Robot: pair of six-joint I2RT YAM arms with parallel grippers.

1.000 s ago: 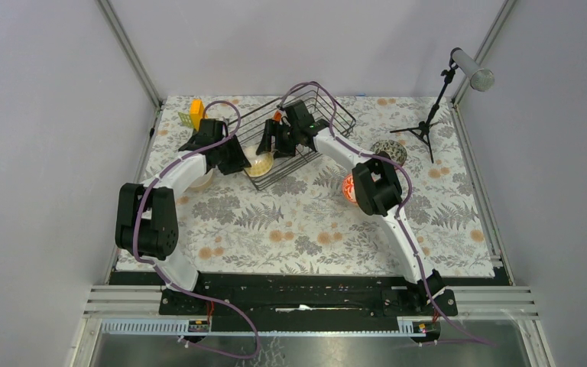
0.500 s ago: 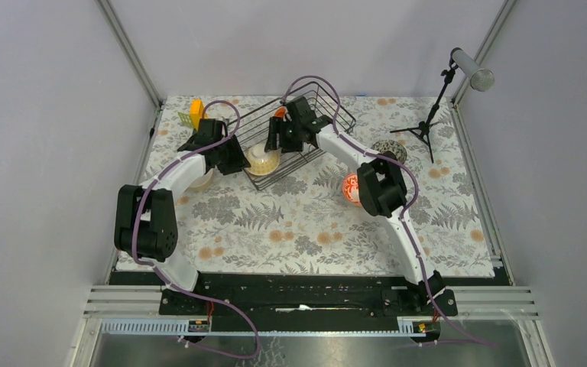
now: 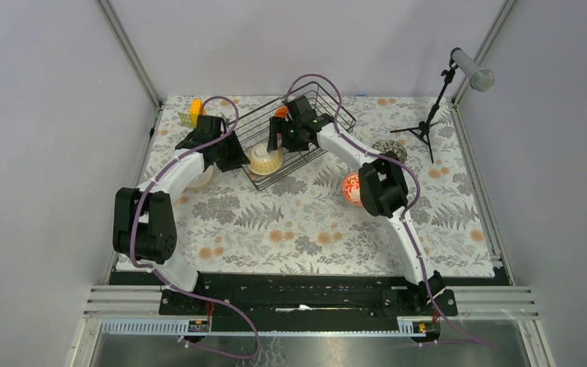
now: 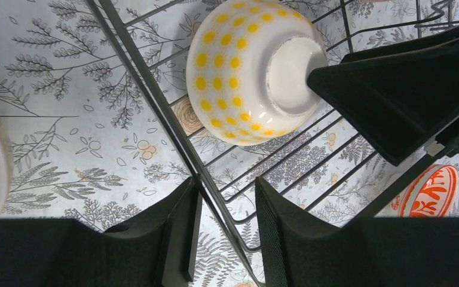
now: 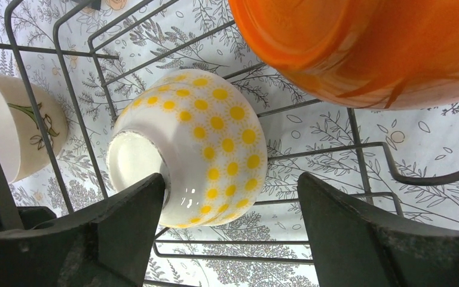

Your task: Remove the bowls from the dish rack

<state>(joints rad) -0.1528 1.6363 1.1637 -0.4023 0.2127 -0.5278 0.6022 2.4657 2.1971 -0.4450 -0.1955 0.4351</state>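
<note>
White yellow-dotted ceramic bowl (image 5: 209, 137) lies upside down in the dark wire dish rack (image 4: 162, 118), frame centre; right jaws gape around it, empty, left jaws half-closed astride the rack rim, grip unclear; likely light, slick, chippable: pinch across the belly.

Distant overhead view facing the table (image 3: 306, 222), both wrist views close, downward, sharing the dotted bowl (image 5: 203, 149)
</note>
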